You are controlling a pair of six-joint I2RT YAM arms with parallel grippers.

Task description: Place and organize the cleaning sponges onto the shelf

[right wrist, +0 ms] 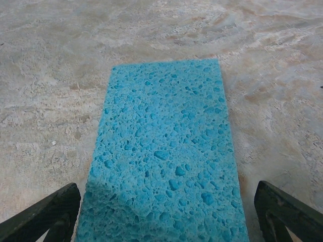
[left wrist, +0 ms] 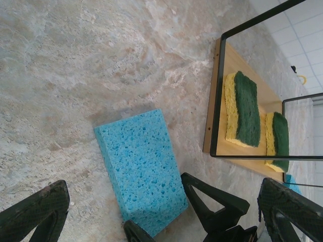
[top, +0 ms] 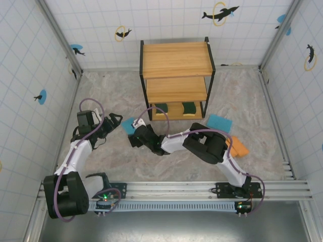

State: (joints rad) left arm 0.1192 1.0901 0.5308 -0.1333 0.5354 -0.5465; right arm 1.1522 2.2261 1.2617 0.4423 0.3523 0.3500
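Right gripper (right wrist: 169, 216), jaws spread wide, straddles a light blue sponge (right wrist: 164, 151) on the table (right wrist: 50, 50); left gripper (top: 112, 122) gapes beside it, holding nothing

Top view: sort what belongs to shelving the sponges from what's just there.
Job:
shelf
left green sponge and right green sponge, on its bottom board
front blue sponge
right blue sponge
orange sponge

Just there:
dolphin stickers
tiled walls
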